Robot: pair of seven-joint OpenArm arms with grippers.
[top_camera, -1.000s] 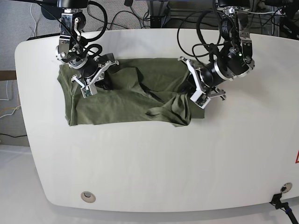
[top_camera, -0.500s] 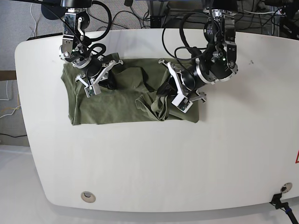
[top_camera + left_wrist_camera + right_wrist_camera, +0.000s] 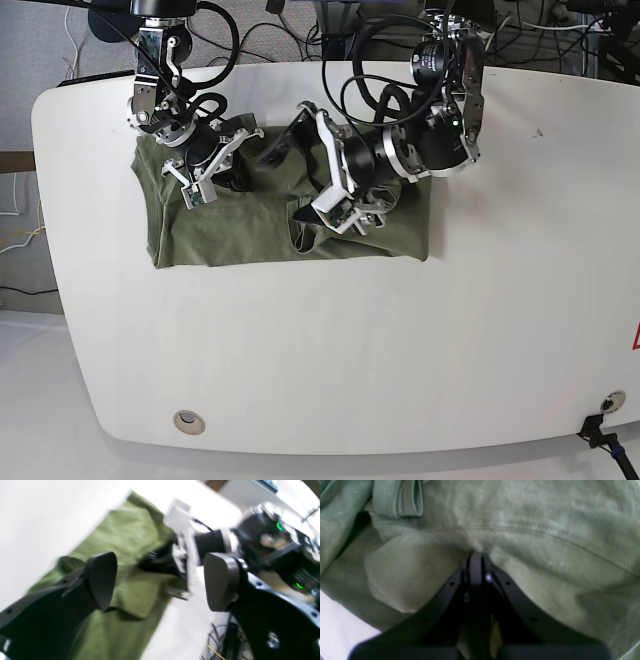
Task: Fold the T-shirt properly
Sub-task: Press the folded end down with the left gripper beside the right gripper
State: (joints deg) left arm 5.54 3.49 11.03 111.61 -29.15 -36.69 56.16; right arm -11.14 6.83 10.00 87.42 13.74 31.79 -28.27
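The olive-green T-shirt (image 3: pixel 250 235) lies crumpled on the far left half of the white table (image 3: pixel 330 340). A raised fold of it (image 3: pixel 305 222) sits near its middle. My left gripper (image 3: pixel 300 180) hangs over the middle of the shirt. In the left wrist view (image 3: pixel 160 582) its jaws stand wide apart with nothing between them, above the shirt (image 3: pixel 130 555). My right gripper (image 3: pixel 225 175) is at the shirt's upper left. In the right wrist view (image 3: pixel 476 555) it is shut, pinching the cloth (image 3: pixel 520 517) near a stitched seam.
Cables and arm mounts crowd the table's far edge (image 3: pixel 330 60). A round grommet (image 3: pixel 188 421) sits near the front left edge. My two arms are close together over the shirt; the right arm (image 3: pixel 207 542) shows blurred in the left wrist view.
My left arm has swept left across the shirt, from its right edge to its middle. The raised fold of cloth has moved left with it. The right arm has barely moved.
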